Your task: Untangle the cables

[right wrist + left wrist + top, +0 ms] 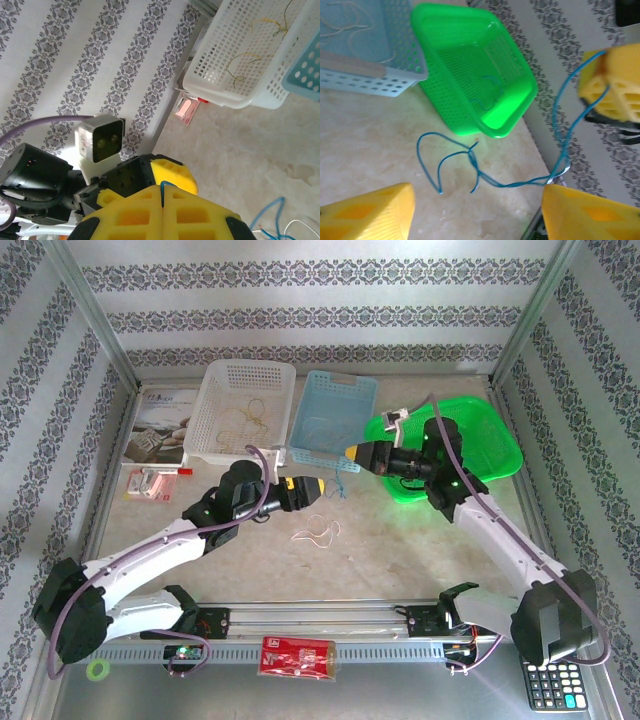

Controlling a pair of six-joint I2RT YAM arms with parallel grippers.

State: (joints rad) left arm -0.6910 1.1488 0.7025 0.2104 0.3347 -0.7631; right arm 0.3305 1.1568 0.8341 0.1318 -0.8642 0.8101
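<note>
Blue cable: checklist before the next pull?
1. Right gripper shut on blue cable: ok.
2. Left gripper gripping the cable: not ok, it is open.
3. Knot between the two grippers: ok.
4. Knot undone: not ok.
5. Blue cable free of white cords: cannot tell.

blue cable (559,125): gripped stretch hidden between right tool (162,192) fingers | blue basket (402,55): cut by picture edge | yellow cords (248,418) in white basket (207,415): too thin to separate
</note>
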